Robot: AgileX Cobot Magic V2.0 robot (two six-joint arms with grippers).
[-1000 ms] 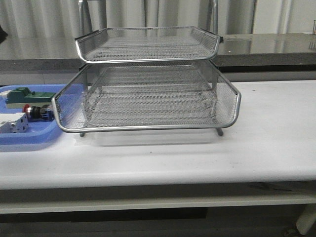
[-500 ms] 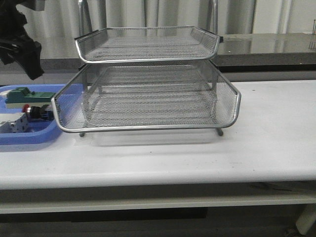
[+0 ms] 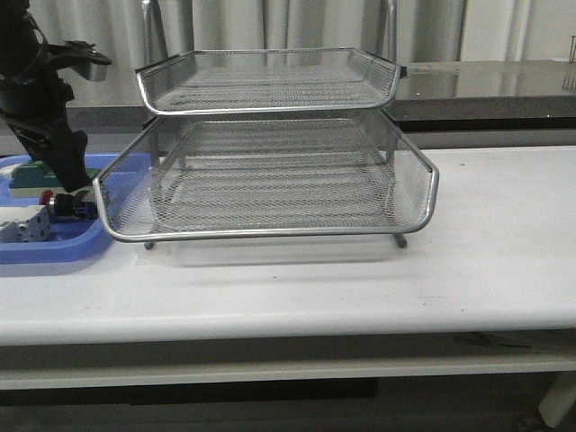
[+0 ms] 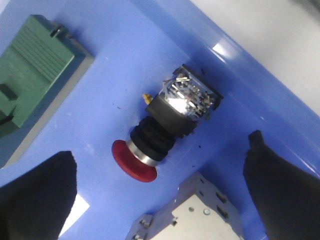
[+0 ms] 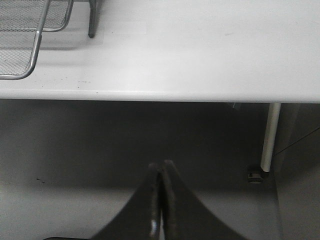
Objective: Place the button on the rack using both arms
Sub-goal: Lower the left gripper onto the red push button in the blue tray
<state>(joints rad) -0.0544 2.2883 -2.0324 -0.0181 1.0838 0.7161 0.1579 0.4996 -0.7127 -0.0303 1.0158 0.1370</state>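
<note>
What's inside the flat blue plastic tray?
The flat blue plastic tray holds the red-headed push-button switch, a green block and a white blocky switch. The left gripper, open, hovers over the button. The arm hides part of the tray in the front view.

Left gripper (image 4: pixel 160 200) spread wide; right gripper (image 5: pixel 160 172) closed, raised.

Red-headed button (image 4: pixel 170 125) with black body on blue tray (image 4: pixel 125 75) — green block (image 4: pixel 35 70) beside it — silver mesh rack (image 3: pixel 270 171), white table (image 3: pixel 486 261).
</note>
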